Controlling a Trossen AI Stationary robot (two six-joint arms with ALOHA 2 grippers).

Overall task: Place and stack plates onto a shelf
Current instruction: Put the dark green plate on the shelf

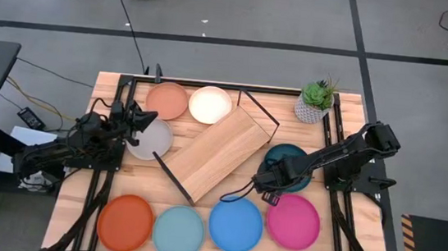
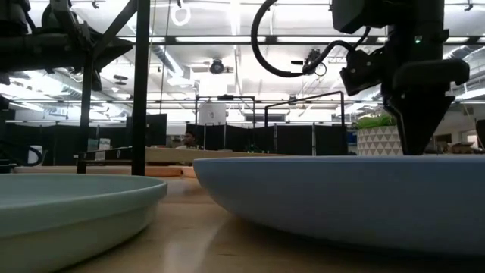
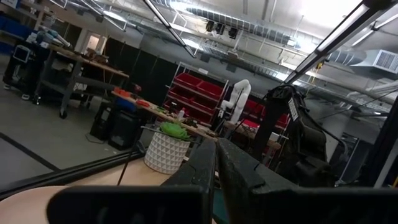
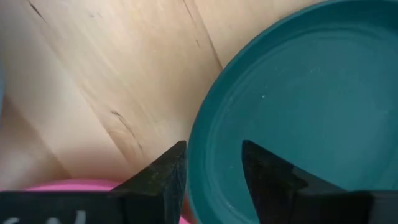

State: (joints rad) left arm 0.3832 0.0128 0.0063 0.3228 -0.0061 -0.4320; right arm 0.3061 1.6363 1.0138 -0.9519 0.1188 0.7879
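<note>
The light-wood shelf [image 1: 217, 151] with its black rod frame lies slantwise mid-table. Salmon [image 1: 166, 100] and cream [image 1: 210, 104] plates lie at the far side, and a pale grey plate [image 1: 155, 142] lies at the left. Orange [image 1: 125, 222], light blue [image 1: 178, 231], blue [image 1: 236, 224] and magenta [image 1: 292, 221] plates lie in a row along the near edge. The teal plate [image 1: 291, 161] lies right of the shelf. My right gripper [image 4: 214, 171] is open and points down. It has one finger inside and one outside the teal plate's rim. My left gripper [image 3: 216, 168] is shut, raised over the grey plate's far edge. My right gripper stands astride the teal plate's rim [image 4: 198, 146] on the side toward the shelf and the magenta plate, coming from above. One finger [image 4: 267, 174] is over the plate's inside and one [image 4: 168, 171] is outside. I cannot tell whether they touch it. The plate lies flat on the table.
A small green plant in a white pot [image 1: 315, 101] stands at the table's far right corner. The magenta plate [image 4: 81, 185] lies close beside the right gripper. Black frame rails run along the table's left and right sides.
</note>
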